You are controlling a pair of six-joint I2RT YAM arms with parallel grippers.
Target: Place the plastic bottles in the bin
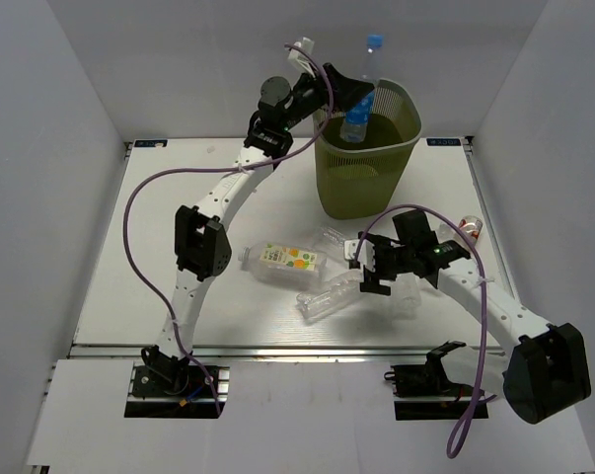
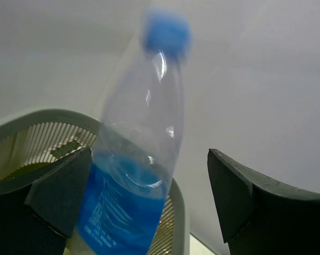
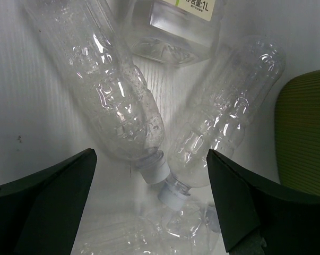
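Note:
A blue-labelled, blue-capped plastic bottle (image 1: pixel 360 109) (image 2: pixel 133 175) stands tilted in the mouth of the olive-green bin (image 1: pixel 361 183) (image 2: pixel 43 117), cap above the rim. My left gripper (image 1: pixel 351 99) (image 2: pixel 149 154) is open around it; the bottle leans by the left finger, well apart from the right one. My right gripper (image 1: pixel 368 267) (image 3: pixel 152 154) hangs open over clear bottles lying on the table: two white-capped ones (image 3: pixel 106 90) (image 3: pixel 223 106), with a third (image 3: pixel 149 228) below them. A bottle with a white orange-green label (image 1: pixel 287 262) lies to the left.
Another clear bottle (image 1: pixel 327 296) lies near the table's front edge. A red-and-white can lies at the right edge. The bin's green wall (image 3: pixel 305 133) shows at the right of the right wrist view. White walls enclose the table.

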